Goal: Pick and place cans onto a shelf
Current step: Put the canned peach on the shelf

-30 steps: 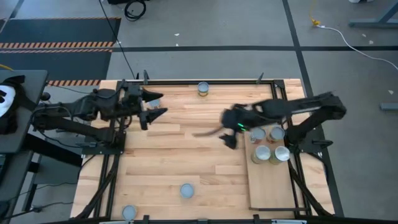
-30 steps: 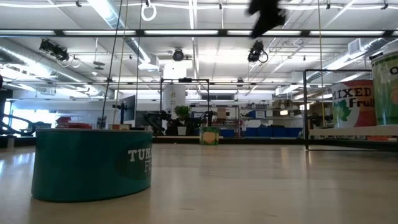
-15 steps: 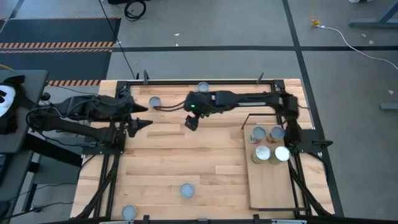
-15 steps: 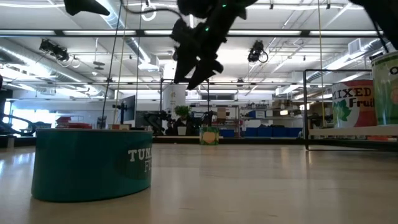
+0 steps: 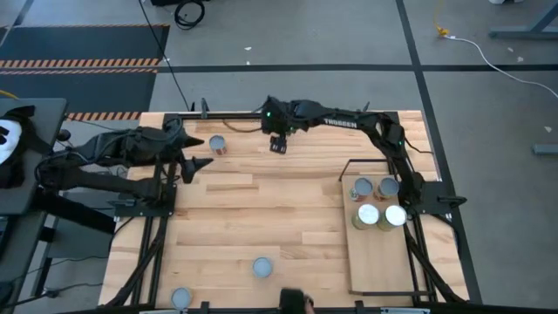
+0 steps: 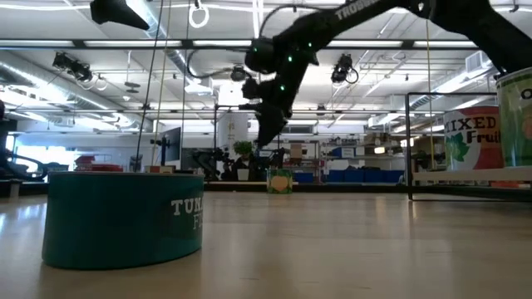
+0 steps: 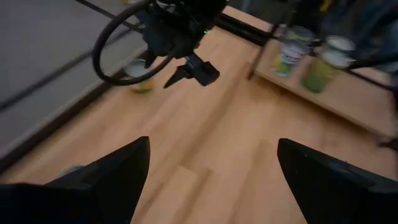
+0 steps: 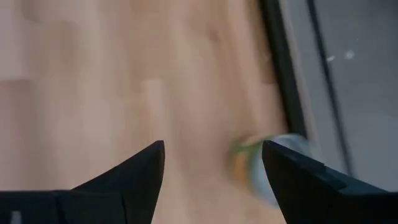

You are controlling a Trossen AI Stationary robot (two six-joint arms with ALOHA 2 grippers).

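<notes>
We see the right gripper [image 5: 280,145], fingers apart and empty, above the far-edge can [image 8: 264,171], nearer than the wide-open left gripper [image 5: 193,154].

right arm [image 5: 279,144]: swung from beside the shelf [image 5: 379,253] to far edge | fingers narrowed slightly

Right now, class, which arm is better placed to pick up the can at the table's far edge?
Right. Its end effector hovers open beside that can; the left end effector waits nearer another can.
</notes>
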